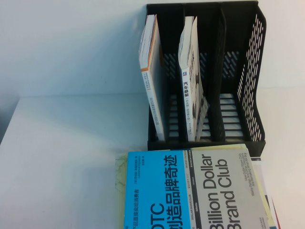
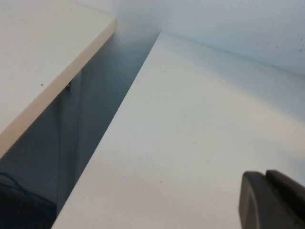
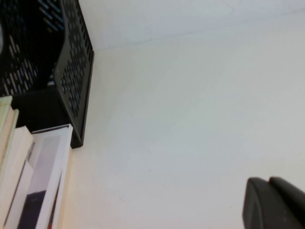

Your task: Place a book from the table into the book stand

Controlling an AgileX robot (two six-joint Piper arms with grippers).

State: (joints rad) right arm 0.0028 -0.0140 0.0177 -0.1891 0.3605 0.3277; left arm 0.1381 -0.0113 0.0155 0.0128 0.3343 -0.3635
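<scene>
While the book (image 1: 200, 191) lies flat on the table (image 1: 62, 157) near the book stand (image 1: 248, 86) (rightmost slot bare) | left gripper (image 2: 274, 200) over left table, right gripper (image 3: 274, 202) right of stand | both claws shut and empty

Left claw (image 2: 274, 200) and right claw (image 3: 276, 202) hover low, apart.

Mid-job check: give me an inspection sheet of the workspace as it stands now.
Surface: white table, bare on its left part.
Job's things: blue and grey book lies flat on a pile before the black book stand; right compartment vacant.
Clutter: two white books upright in the stand; other books under the pile.
Claws: left claw and right claw over bare table, holding nothing seen.
Cables: a dark one in the gap beside the table.
Surroundings: second tabletop beside a gap.
</scene>
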